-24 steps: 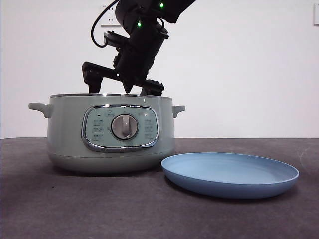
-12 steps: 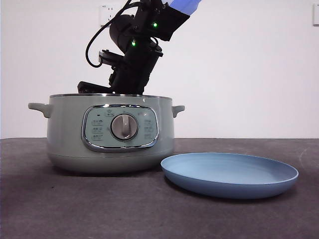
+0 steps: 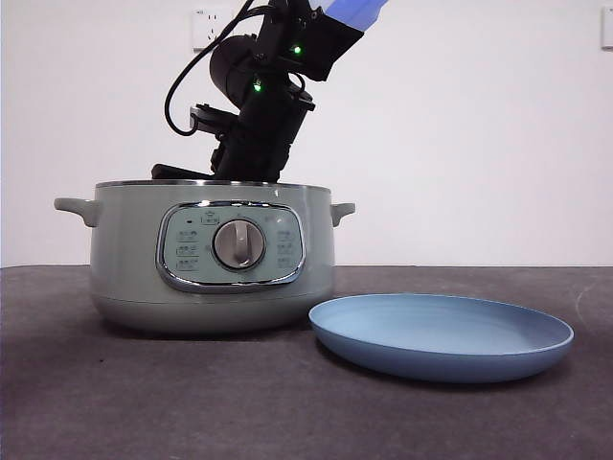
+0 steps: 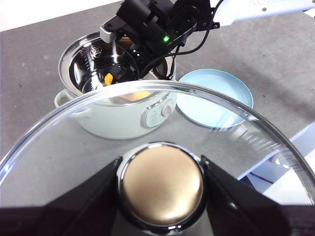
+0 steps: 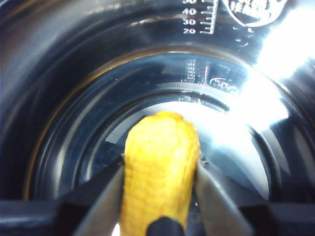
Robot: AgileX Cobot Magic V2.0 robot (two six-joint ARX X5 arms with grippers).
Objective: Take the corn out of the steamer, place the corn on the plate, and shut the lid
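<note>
One stubby yellow corn [image 5: 160,172] between right fingers [image 5: 103,196].

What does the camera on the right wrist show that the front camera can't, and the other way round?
Only the right wrist view shows the corn, clamped between the right end effector jaws inside the shiny inner bowl. Only the front view shows the blue plate, bare, beside the pot, plus the control dial. Both show the steamer: one its inside, the other its outside, with the arm reaching down into it.
</note>
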